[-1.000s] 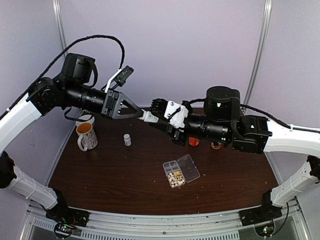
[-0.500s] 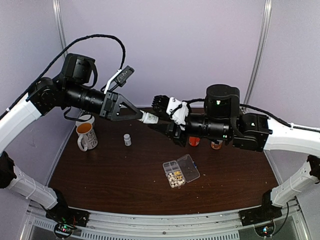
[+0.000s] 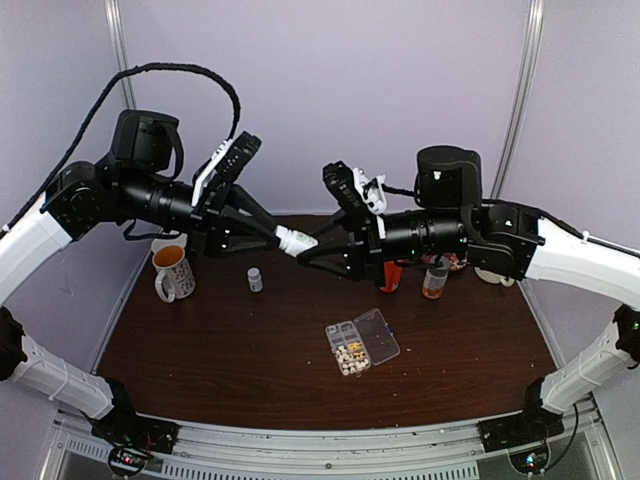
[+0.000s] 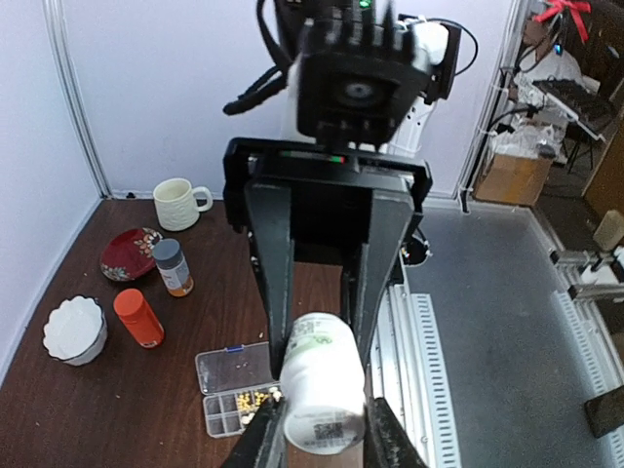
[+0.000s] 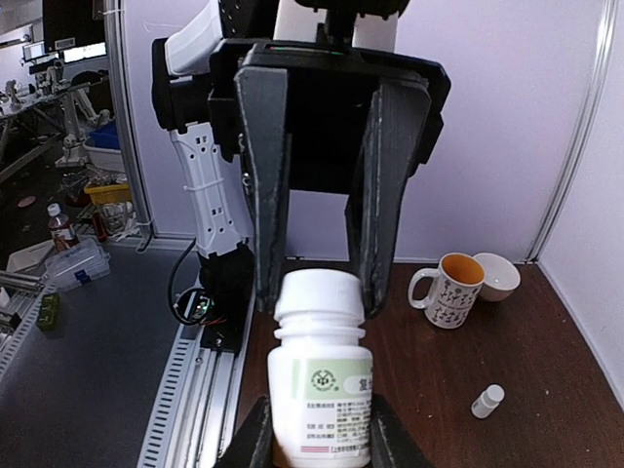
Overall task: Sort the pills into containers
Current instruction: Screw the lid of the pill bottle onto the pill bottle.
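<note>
**Top view, left to right.** A printed mug (image 3: 172, 272) stands at the far left of the table (image 3: 200, 350), with a tiny white bottle (image 3: 255, 279) to its right. Above them the left gripper (image 3: 276, 236) and right gripper (image 3: 313, 246) meet tip to tip. Each pinches 1 end of a white pill bottle (image 3: 294, 240), held in the air between the 2 arms.

The right wrist view shows the bottle's cap (image 5: 321, 293), flanked by the left gripper's fingers (image 5: 265, 195).

The pills (image 3: 350, 353) lie in the near cells of the clear organizer box (image 3: 340, 332) at table centre, its lid (image 3: 380, 335) open to the right. An orange bottle (image 3: 388, 280) and a grey-capped amber bottle (image 3: 435, 278) stand farther right.

The left wrist view gives a red plate (image 4: 130, 252), cream mug (image 4: 177, 203) and white bowl (image 4: 74, 330) in full.
</note>
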Robot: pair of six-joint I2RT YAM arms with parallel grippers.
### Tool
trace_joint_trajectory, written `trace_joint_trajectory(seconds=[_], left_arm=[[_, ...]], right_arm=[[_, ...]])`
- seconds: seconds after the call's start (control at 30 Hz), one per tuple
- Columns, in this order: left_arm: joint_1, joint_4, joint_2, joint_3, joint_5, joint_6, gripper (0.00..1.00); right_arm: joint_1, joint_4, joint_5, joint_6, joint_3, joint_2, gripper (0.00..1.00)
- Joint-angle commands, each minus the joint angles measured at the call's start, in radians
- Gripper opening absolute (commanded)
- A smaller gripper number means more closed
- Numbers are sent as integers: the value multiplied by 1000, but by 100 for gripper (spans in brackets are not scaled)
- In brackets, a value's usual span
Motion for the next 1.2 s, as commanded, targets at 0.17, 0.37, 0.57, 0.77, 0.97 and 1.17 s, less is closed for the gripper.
trace_joint_trajectory(seconds=[0.17, 0.37, 0.57, 0.77, 0.97, 1.17], left_arm=[[-24, -75, 98, 69, -65, 304, 1], [-59, -110, 86, 28, -77, 614, 0], [-93, -111, 74, -12, -168, 981, 0], [-124, -102, 50, -79, -260, 1358, 0], [-153, 89, -27, -236, -388, 1606, 0], [-161, 276, -95, -374, -452, 1832, 0]], right_arm=[[-12, -14, -85, 97, 82, 35, 0], [-16, 65, -170, 217, 64, 36, 0], [-22, 159, -243, 350, 41, 30, 0], [-43, 240, -246, 477, 3, 32, 0], [-63, 330, -270, 557, -58, 15, 0], [-72, 288, -261, 552, -54, 19, 0]])
